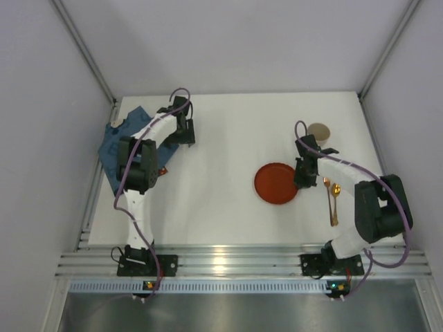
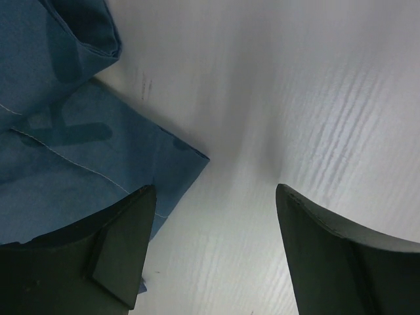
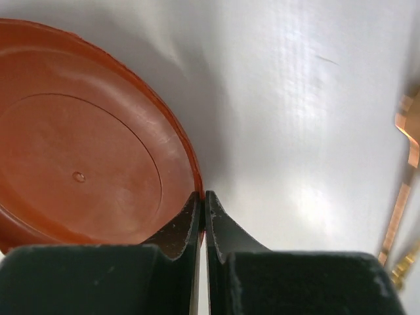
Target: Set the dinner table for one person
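Observation:
The white dinner table (image 1: 221, 138) is in the middle of the top view. A red plate (image 1: 275, 183) lies right of centre; in the right wrist view the plate (image 3: 85, 151) fills the left. My right gripper (image 1: 302, 181) (image 3: 204, 197) is shut on the plate's right rim, one finger inside and one outside. A gold fork (image 1: 327, 197) and a gold spoon (image 1: 335, 200) lie right of the plate; their handles (image 3: 401, 197) show at the right edge. A tan cup (image 1: 319, 132) stands behind. My left gripper (image 1: 185, 135) (image 2: 213, 197) is open and empty above bare table, beside the blue placemat (image 1: 128, 138) (image 2: 72, 144).
The blue placemat is crumpled at the table's far left edge, partly under the left arm. A small red-orange object (image 1: 163, 171) peeks out by the left arm's elbow. Grey walls and metal rails enclose the table on three sides.

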